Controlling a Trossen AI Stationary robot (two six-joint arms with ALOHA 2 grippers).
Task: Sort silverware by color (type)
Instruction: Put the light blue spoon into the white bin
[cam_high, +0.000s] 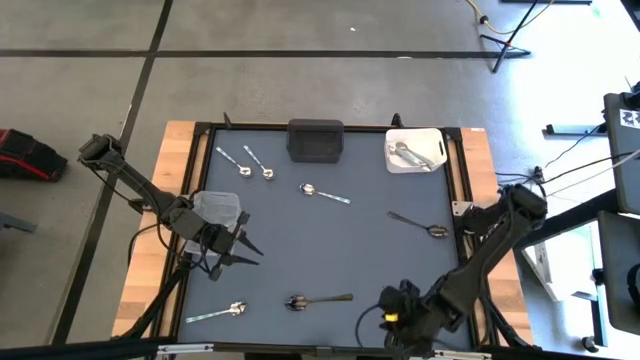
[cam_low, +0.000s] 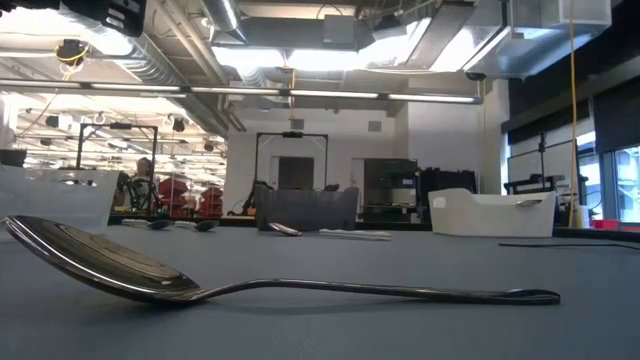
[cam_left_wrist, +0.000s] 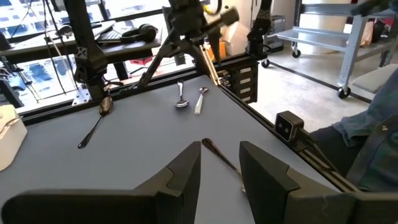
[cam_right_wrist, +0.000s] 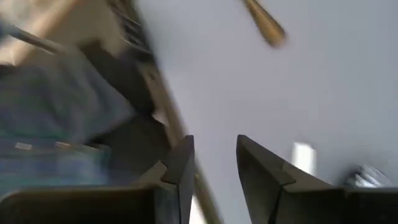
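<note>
In the high view, silverware lies scattered on the grey mat: two silver spoons (cam_high: 246, 163) near the far edge, one silver spoon (cam_high: 324, 193) in the middle, a dark spoon (cam_high: 420, 224) to the right, and a silver spoon (cam_high: 216, 312) and a dark spoon (cam_high: 318, 299) near the near edge. More silver pieces (cam_high: 408, 154) lie in the white bin. My left gripper (cam_high: 248, 250) is open above the mat's left side. In its wrist view a spoon handle (cam_left_wrist: 219, 157) shows beyond the open fingers (cam_left_wrist: 221, 171). My right gripper (cam_high: 392, 303) is open (cam_right_wrist: 214, 168) near the near edge.
A black bin (cam_high: 315, 139) and a white bin (cam_high: 437, 150) stand at the far edge, and a clear bin (cam_high: 218, 207) sits by my left arm. The dark spoon (cam_low: 250, 285) fills the low view. A person's blue sleeve (cam_left_wrist: 373, 130) shows beyond the near edge.
</note>
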